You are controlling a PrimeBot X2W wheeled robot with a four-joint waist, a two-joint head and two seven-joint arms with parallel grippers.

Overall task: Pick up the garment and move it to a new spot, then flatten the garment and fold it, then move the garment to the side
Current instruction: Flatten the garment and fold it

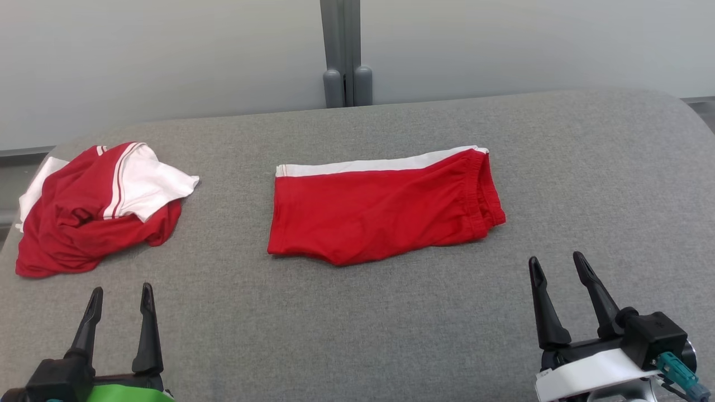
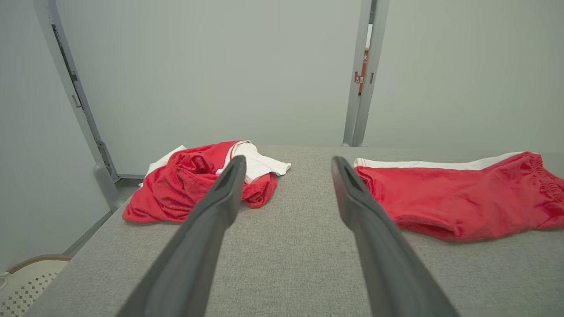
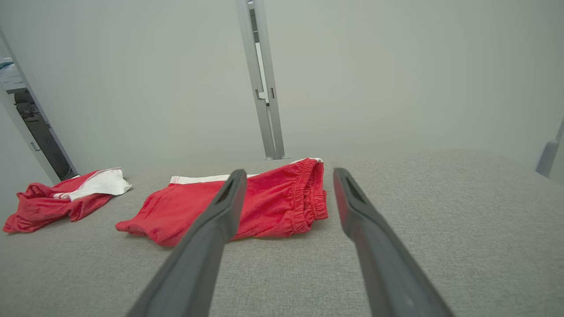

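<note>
Folded shorts [image 1: 380, 206] flat on bench [image 1: 357, 324]; crumpled shirt [image 1: 89, 218] well left of shorts. Left gripper [image 1: 122, 288], right gripper [image 1: 556, 257]: jaws wide apart, empty.

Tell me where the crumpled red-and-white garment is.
In the head view, the crumpled garment lies at the left edge of the grey surface, left of the folded red shorts, ahead of the left claw.
</note>
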